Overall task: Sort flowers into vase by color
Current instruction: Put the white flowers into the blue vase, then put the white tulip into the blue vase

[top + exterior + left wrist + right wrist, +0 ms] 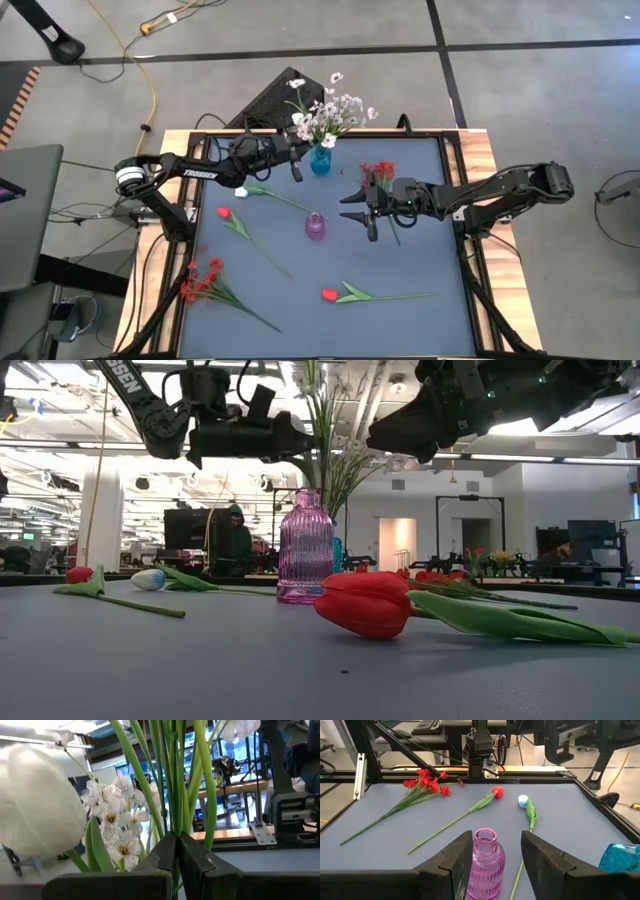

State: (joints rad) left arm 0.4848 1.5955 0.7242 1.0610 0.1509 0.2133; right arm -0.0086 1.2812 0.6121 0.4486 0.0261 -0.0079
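Jaws of the left gripper [297, 152] are pressed together on thin green stems, as its wrist view shows, with white blossoms and a white tulip bloom close in front of the camera. It reaches in from the table's left edge and hangs above the table just beside the blue vase [320, 160], which stands near the middle of the far edge and carries a bunch of white flowers [328, 112].

Jaws of the right gripper [362, 208] stand partly open with nothing between them. It comes in from the right edge and is raised off the table, pointing at the pink vase [315, 226] at the table's centre; in the right wrist view that vase [485, 865] sits between the two fingers [454, 866], which do not touch it. A red spray [379, 173] lies on the table just beside this gripper, toward the far edge.

Other flowers lie flat on the table. A white tulip [243, 191] lies left of centre, its stem running toward the pink vase. A red tulip [224, 213] lies nearer the left edge. A second red spray [203, 279] lies by the near-left corner. Another red tulip [329, 294] lies toward the near edge, its stem pointing at the right edge; the low view shows it [362, 603] closest to the camera.
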